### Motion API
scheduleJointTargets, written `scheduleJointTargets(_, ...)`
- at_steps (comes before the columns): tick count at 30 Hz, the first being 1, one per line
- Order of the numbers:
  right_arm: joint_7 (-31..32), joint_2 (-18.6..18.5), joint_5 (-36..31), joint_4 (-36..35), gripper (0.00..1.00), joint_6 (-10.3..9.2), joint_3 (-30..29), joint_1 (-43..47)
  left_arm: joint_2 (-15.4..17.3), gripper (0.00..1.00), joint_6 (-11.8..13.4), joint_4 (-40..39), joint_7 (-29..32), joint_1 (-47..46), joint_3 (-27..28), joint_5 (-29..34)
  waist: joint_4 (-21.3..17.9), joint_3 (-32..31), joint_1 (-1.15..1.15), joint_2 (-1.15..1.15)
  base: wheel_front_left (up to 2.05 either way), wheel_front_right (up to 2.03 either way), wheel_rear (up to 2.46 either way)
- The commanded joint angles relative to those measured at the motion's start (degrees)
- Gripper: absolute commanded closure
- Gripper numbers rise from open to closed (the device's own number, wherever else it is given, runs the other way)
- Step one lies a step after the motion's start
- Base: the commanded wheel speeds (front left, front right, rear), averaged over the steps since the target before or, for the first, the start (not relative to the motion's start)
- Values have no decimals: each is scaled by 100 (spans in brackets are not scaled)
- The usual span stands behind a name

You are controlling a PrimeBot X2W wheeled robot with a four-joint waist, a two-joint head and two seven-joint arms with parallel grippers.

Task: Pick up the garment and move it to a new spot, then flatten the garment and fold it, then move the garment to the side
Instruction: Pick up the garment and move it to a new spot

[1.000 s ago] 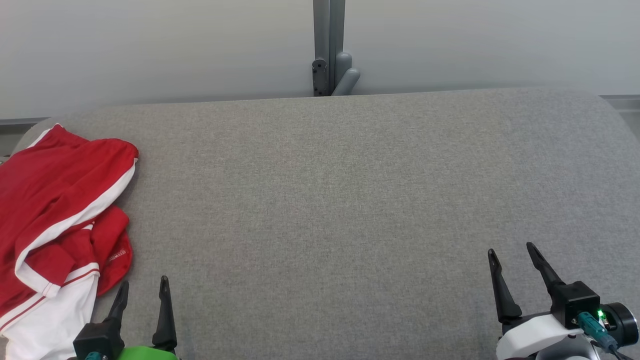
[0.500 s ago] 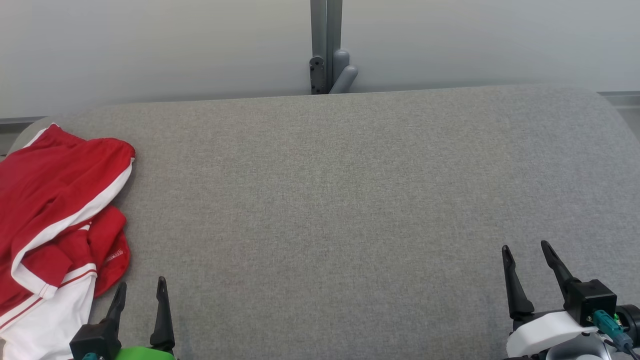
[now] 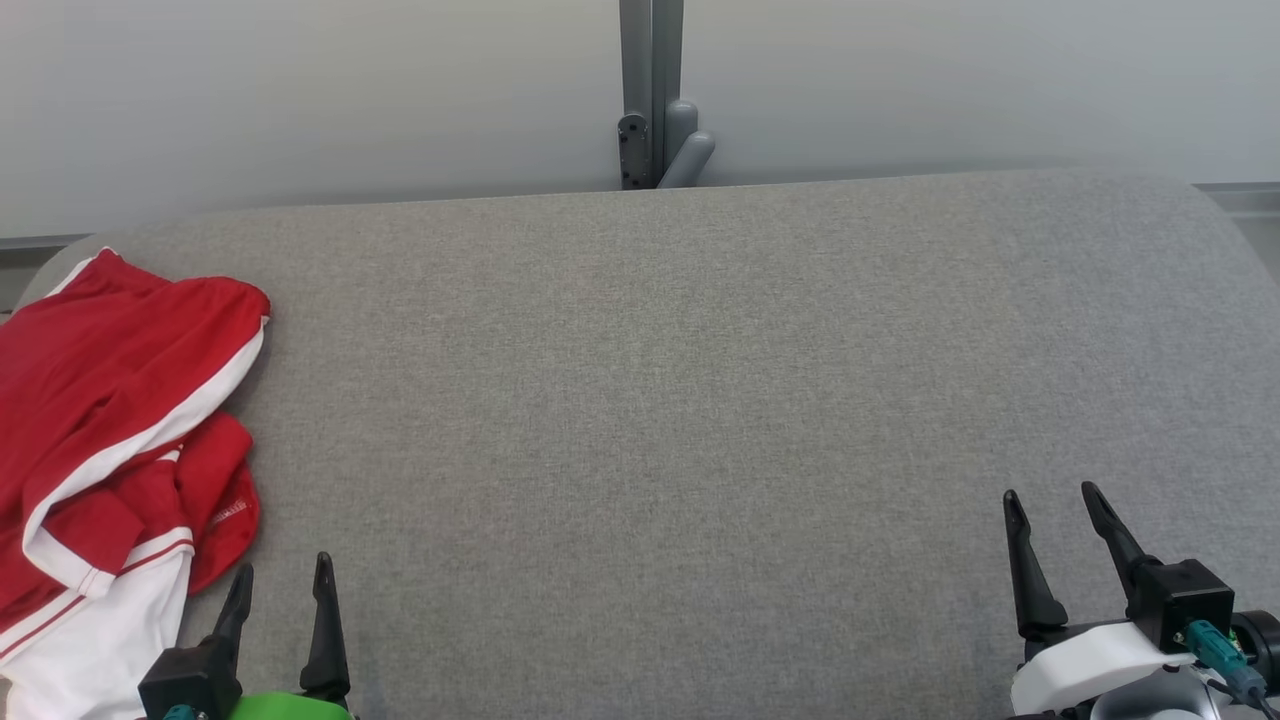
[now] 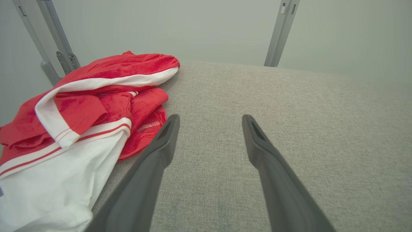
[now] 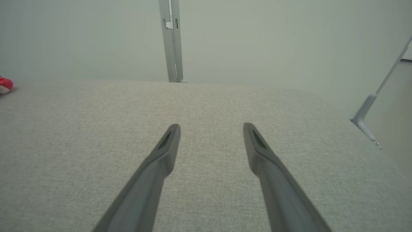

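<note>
The garment (image 3: 100, 440) is a crumpled red and white piece with white stripes, lying at the left edge of the grey padded table (image 3: 680, 400). In the left wrist view the garment (image 4: 80, 122) bunches up just left of my fingers. My left gripper (image 3: 283, 572) stands open near the front edge, right beside the garment's lower corner, holding nothing. Far across at the front right, my right gripper (image 3: 1050, 496) is open and empty too. A sliver of the garment (image 5: 4, 85) peeks in at the left edge of the right wrist view.
A grey metal post with a bracket (image 3: 655, 100) rises behind the table's far edge against a pale wall. Another angled metal strut (image 5: 370, 109) stands off the table's right side. The table's corners are rounded.
The right gripper has drifted slightly to the right in the head view. The left gripper and the garment stay where they were, apart from a small camera shift.
</note>
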Motion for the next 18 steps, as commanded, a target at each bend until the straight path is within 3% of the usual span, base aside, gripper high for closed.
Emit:
scheduleJointTargets(1, -36, -4, 17, -12, 0, -2, -9, 37, 4, 0, -9, -9, -4, -11, -14, -36, 15, 3, 0, 0, 0, 0, 0)
scheduleJointTargets(9, -36, -6, 17, -9, 0, -2, 45, 45, 5, 0, 7, -4, -4, -72, -80, -3, 262, -3, 0, 0, 0, 0, 0)
scheduleJointTargets(13, -36, 7, 32, -6, 0, -2, 57, 113, 8, 0, 18, 18, -4, -75, -124, 30, 551, -42, 0, 0, 0, 0, 0)
scheduleJointTargets(18, -36, 47, 40, 0, 0, -2, 166, 191, 12, 0, 28, 63, -3, 82, -67, 104, 1182, -138, 0, 0, 0, 0, 0)
